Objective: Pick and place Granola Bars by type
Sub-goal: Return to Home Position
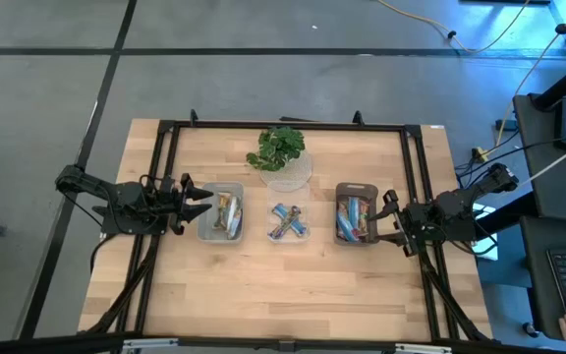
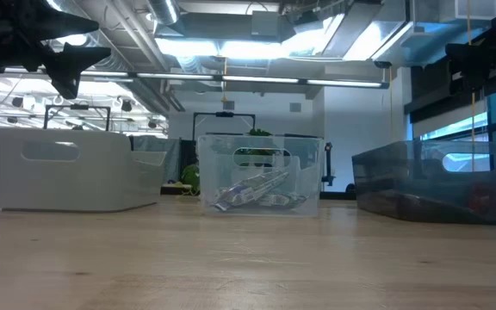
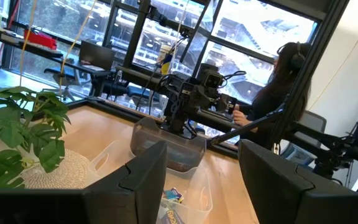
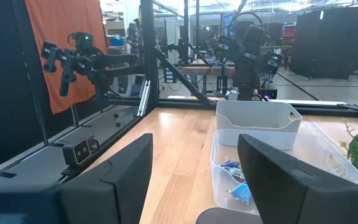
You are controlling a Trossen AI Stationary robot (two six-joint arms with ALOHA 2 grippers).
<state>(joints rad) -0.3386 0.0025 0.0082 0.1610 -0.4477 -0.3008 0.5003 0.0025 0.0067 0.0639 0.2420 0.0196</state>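
**Both pincers open beside the outer bins**

You see the left pincer (image 1: 200,200) with fingers spread, just beside the gray bin (image 1: 221,185). The right pincer (image 1: 389,218) is likewise spread, beside the dark bin (image 1: 356,185). The Granola Bars (image 1: 288,221) lie inside these bins and the transparent bin (image 1: 289,241) between them, on the worktop (image 1: 263,285).

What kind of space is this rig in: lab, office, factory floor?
Probably a robotics lab or workshop: bare silver ceiling ducts overhead, another dark robot arm standing beyond the table, and a person in headphones seated at a workstation nearby.
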